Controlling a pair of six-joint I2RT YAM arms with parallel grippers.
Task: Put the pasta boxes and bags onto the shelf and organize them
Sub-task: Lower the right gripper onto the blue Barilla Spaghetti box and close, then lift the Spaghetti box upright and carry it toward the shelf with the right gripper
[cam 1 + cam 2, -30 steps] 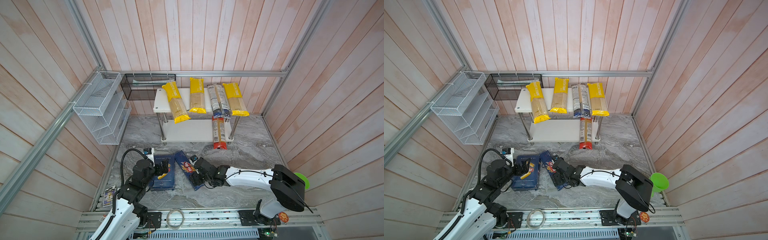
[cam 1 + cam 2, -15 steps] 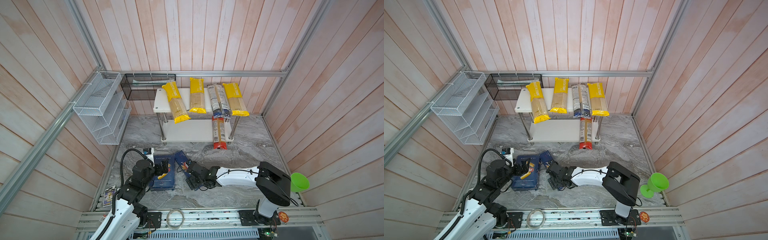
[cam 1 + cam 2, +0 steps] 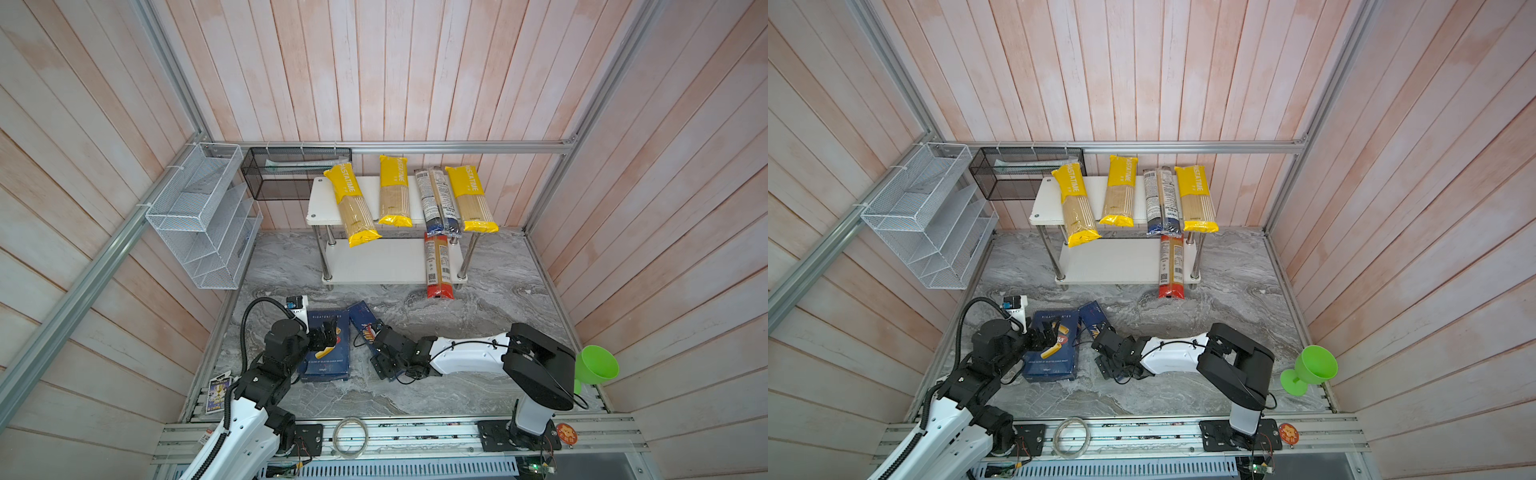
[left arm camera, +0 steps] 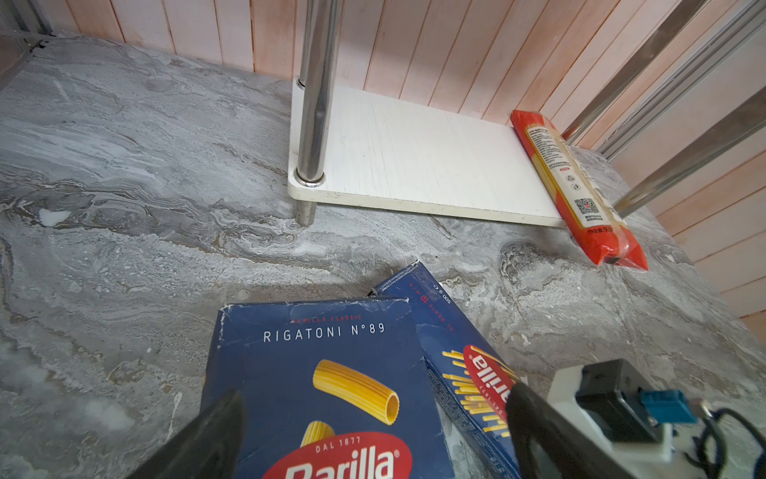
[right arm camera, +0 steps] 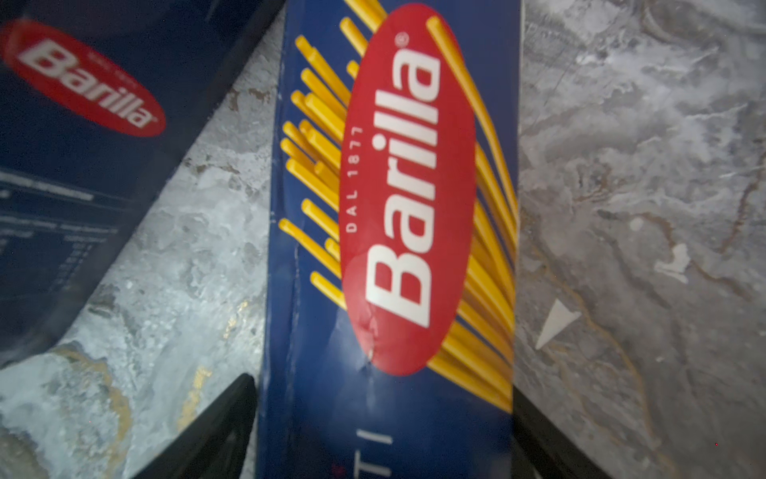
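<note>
Barilla box (image 5: 389, 249) between tool (image 5: 381, 390) fingers, perhaps touching, second box (image 5: 83, 124) blurred

Robot lab test booth: plank walls (image 3: 374, 62), aluminium framing (image 3: 415, 146), marble-print floor (image 3: 498, 299), arms (image 3: 465, 353) on a base rail (image 3: 415, 432).

On the counter (image 3: 478, 299) the rigatoni box (image 3: 332, 365) lies flat under the left pincer (image 4: 373, 394). The spaghetti box (image 3: 360, 316) lies flat just to its right, under the right pincer (image 5: 381, 381), with one jaw at each long edge. The two boxes are close together at their far ends and apart at the near ends. Well beyond both pincers the shelf (image 3: 374, 262) stands at the back wall. Four bags lie side by side across its upper tier: PASTATIME bags (image 3: 353, 203) at the left, the middle and the far right, and another bag (image 3: 436, 199) between the last two. A fifth bag (image 3: 437, 266) lies at the right end of the lower tier, its near end over the front edge. Beyond and left of the left pincer a mesh basket (image 3: 286, 174) hangs left of the shelf, and a wire organiser (image 3: 199, 216) on the left wall. A cup (image 3: 594, 368) stands far right of the right pincer.
</note>
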